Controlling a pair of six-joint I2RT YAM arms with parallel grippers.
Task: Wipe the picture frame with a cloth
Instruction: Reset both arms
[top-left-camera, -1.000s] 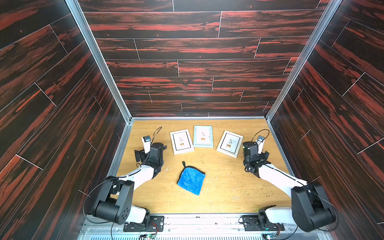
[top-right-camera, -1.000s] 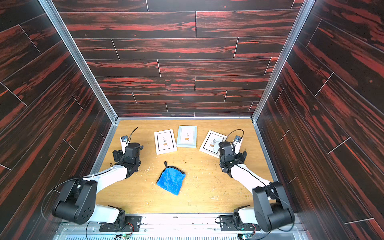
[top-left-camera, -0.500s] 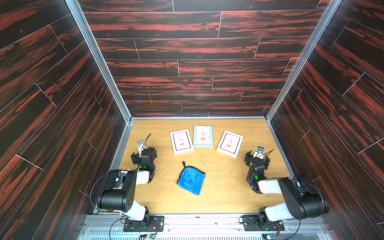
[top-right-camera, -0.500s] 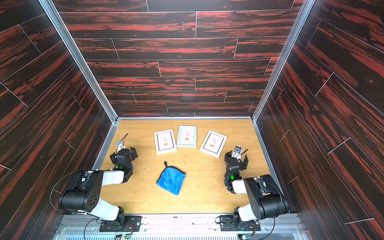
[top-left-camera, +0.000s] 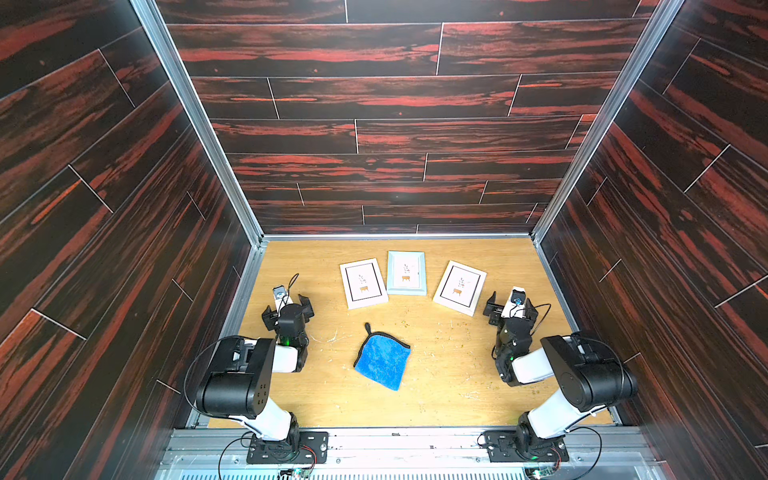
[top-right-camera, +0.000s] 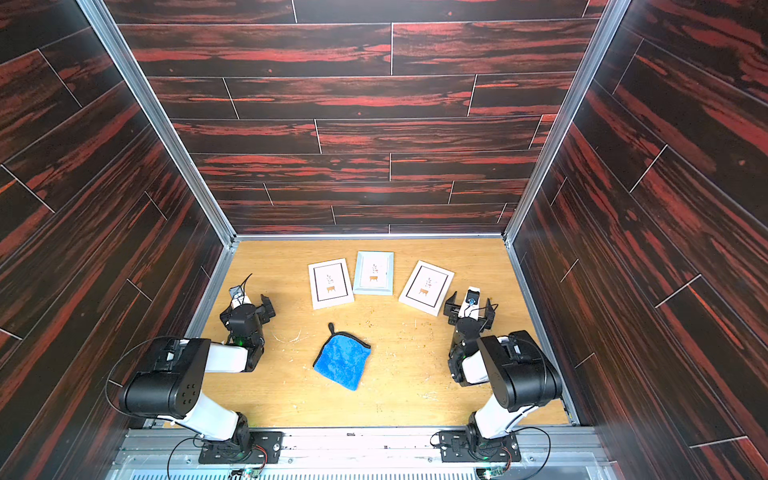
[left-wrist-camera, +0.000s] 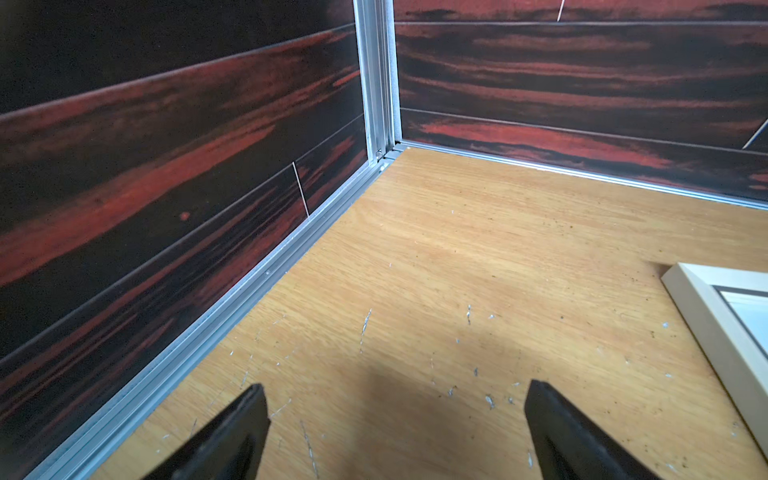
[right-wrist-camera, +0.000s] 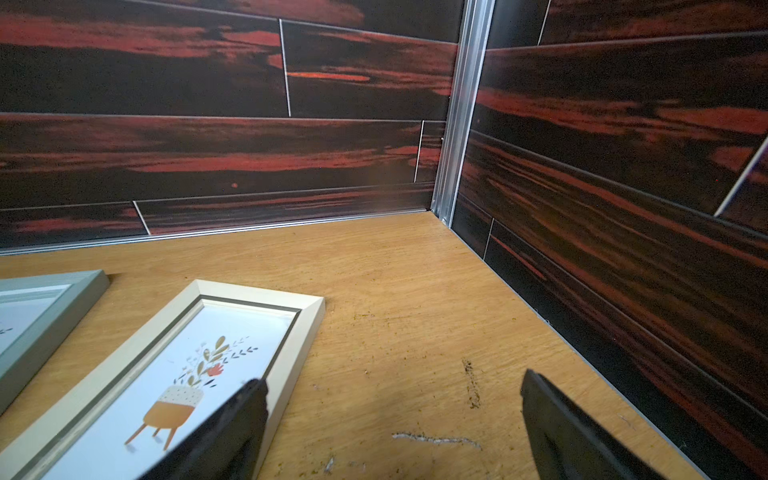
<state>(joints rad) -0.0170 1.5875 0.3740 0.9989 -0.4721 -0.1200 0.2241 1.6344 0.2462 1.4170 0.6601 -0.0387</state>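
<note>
Still empty-handed, both arms have drawn back from the row of picture frames they were reaching toward a second ago. The left claw (top-left-camera: 287, 309) is spread wide over the bare wooden surface (top-left-camera: 449, 374) and holds nothing. A cream picture frame (left-wrist-camera: 715, 328) lies ahead of it, off to its inner side and clear of it. The right claw (top-left-camera: 512, 309) has just widened the last bit and is likewise fully spread and empty. In its wrist view one finger (right-wrist-camera: 232, 428) overlaps the edge of a second cream picture frame (right-wrist-camera: 187, 332), though contact cannot be told. The pale blue picture frame (top-left-camera: 406, 273) sits between the two cream ones. The blue cloth (top-left-camera: 382, 359) lies unmoved between the claws, back toward the arm bases and well apart from each. Wiping looks not yet begun: the cloth must be picked up first.
</note>
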